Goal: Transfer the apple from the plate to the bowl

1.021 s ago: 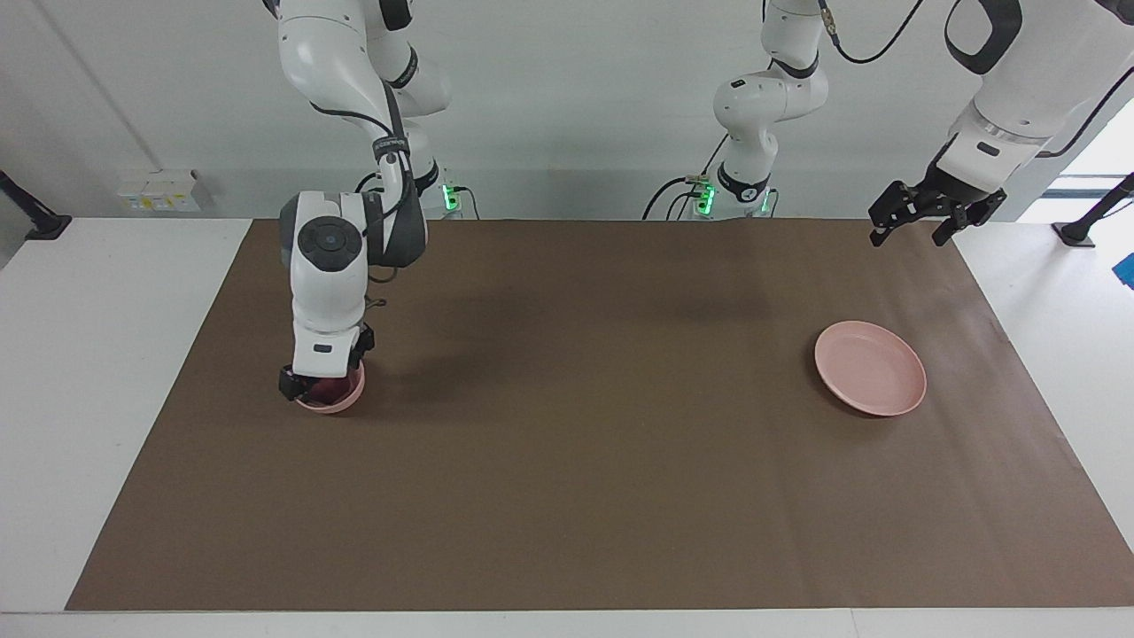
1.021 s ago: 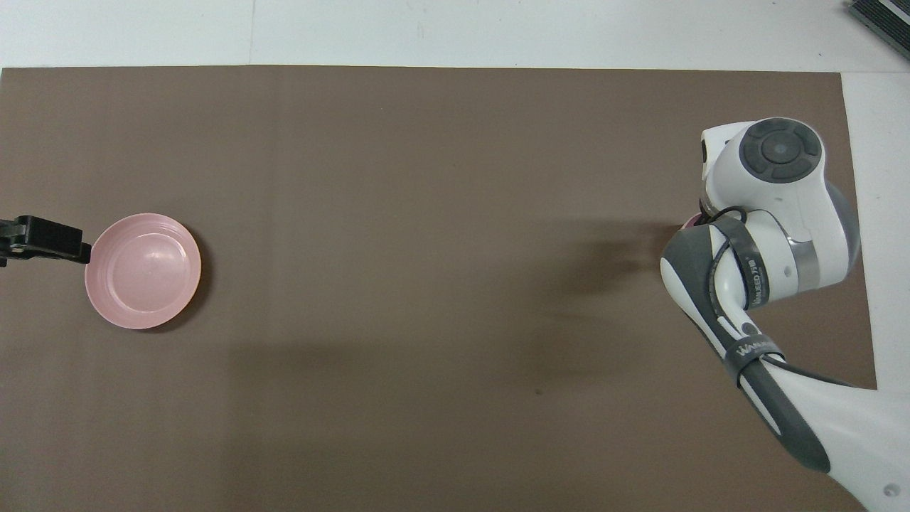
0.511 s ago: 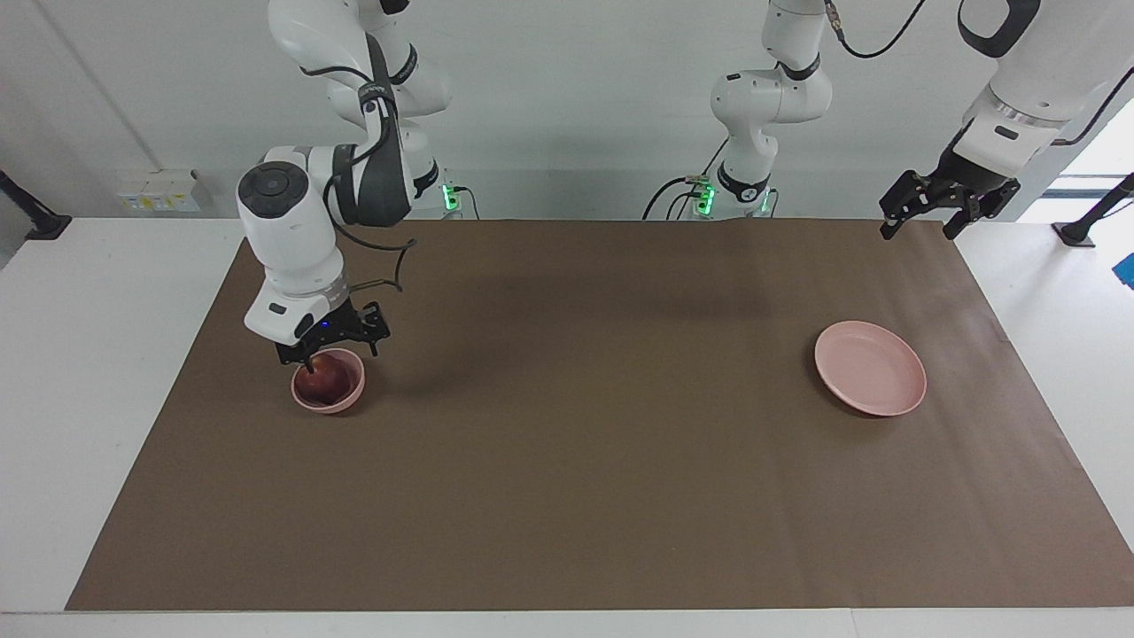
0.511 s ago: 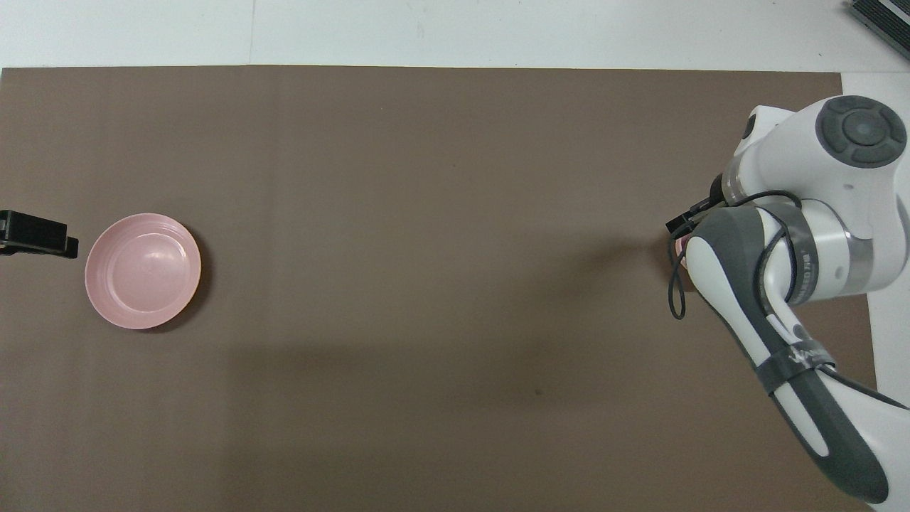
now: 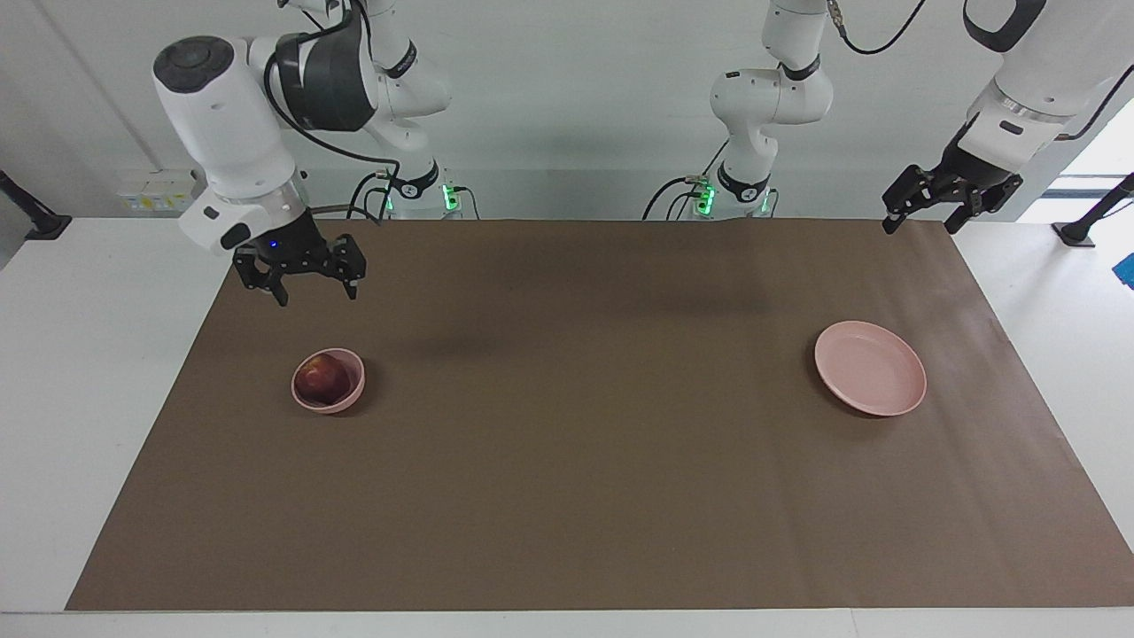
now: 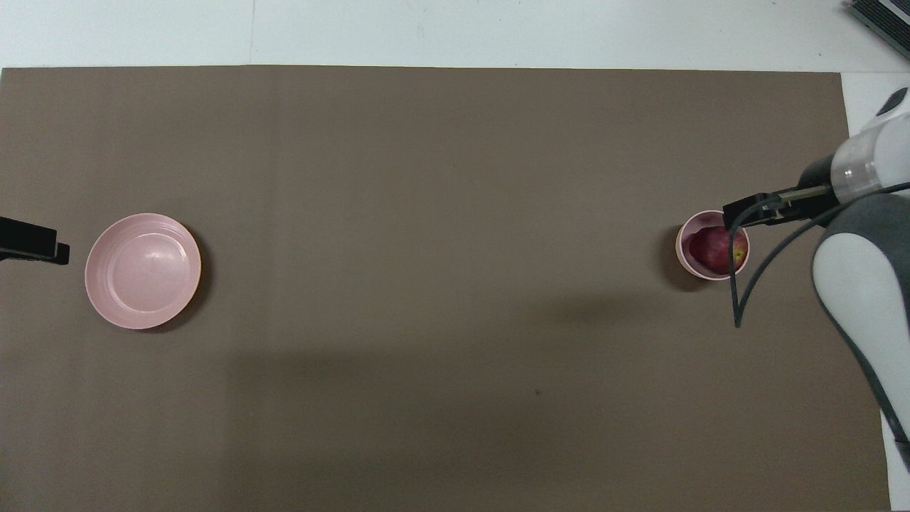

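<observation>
Apple (image 5: 322, 378) sits in bowl (image 5: 353, 393), toward right arm's end of tabletop (image 5: 567, 496). Plate (image 5: 871, 368) lies bare on brown mat (image 5: 567, 461) toward left arm's end, well apart from bowl. Right gripper (image 5: 299, 285) hangs in air above mat near bowl, jaws released, holding nothing. Left gripper (image 5: 927, 215) raised over mat's edge at left arm's end, jaws spread, holding nothing.
</observation>
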Tool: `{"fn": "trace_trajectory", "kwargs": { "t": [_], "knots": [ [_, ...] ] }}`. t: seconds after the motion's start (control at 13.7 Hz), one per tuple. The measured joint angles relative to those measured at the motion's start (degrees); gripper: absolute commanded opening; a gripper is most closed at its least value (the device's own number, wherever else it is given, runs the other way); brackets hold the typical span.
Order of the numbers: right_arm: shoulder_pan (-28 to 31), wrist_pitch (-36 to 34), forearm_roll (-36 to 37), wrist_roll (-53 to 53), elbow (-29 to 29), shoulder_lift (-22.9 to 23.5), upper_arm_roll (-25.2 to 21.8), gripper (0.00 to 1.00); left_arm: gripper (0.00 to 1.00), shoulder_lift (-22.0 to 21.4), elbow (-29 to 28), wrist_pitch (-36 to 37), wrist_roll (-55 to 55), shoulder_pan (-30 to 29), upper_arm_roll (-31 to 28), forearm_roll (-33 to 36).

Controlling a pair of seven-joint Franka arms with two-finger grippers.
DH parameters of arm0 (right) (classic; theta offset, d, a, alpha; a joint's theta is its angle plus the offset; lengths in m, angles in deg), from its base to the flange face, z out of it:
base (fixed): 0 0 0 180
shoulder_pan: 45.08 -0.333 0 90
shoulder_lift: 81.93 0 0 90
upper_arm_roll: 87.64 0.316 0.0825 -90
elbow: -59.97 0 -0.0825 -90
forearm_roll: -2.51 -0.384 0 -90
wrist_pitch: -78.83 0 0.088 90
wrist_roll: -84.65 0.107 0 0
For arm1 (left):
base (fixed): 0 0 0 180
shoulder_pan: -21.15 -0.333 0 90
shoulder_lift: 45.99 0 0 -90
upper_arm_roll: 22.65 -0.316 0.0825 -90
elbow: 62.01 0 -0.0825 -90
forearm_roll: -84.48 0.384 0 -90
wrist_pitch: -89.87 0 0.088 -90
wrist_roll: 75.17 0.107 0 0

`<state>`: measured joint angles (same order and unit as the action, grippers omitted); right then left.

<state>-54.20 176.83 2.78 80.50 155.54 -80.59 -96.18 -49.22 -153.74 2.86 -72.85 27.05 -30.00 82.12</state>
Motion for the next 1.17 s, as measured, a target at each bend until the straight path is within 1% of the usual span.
{"fn": "trace_trajectory", "kwargs": {
  "t": [0.22, 0.29, 0.36, 0.58, 0.73, 1.02, 1.17],
  "knots": [
    [1.6, -10.3, -0.1, 0.8, -1.9, -4.8, -0.7, 1.00, 1.00, 0.0, 0.0, 0.1, 0.0, 0.4, 0.0, 0.0],
    [2.5, -13.1, -0.2, 0.8, -2.3, -6.1, -0.8, 1.00, 1.00, 0.0, 0.0, 0.1, 0.0, 0.7, 0.0, 0.0],
    [3.3, -14.5, -0.2, 0.8, -2.2, -7.1, -1.0, 1.00, 1.00, 0.0, 0.0, 0.1, 0.0, 1.0, 0.0, 0.0],
    [5.1, -14.8, -0.2, 0.8, 0.0, -8.6, -1.2, 1.00, 1.00, 0.0, 0.0, 0.1, 0.0, 1.4, 0.2, 0.0],
    [5.2, -14.3, 0.6, 0.8, 1.0, -8.7, -1.3, 1.00, 1.00, 0.0, 0.0, 0.2, 0.0, 1.4, 0.2, 0.0],
    [5.0, -13.5, 0.7, 0.8, 0.8, -8.7, -1.3, 1.00, 1.00, 0.0, 0.0, 0.2, 0.0, 1.3, -0.4, 0.0],
    [4.9, -13.2, 0.7, 0.8, -0.2, -8.6, -1.1, 1.00, 1.00, 0.0, 0.0, 0.2, 0.0, 1.3, -0.7, 0.0]
  ]
}}
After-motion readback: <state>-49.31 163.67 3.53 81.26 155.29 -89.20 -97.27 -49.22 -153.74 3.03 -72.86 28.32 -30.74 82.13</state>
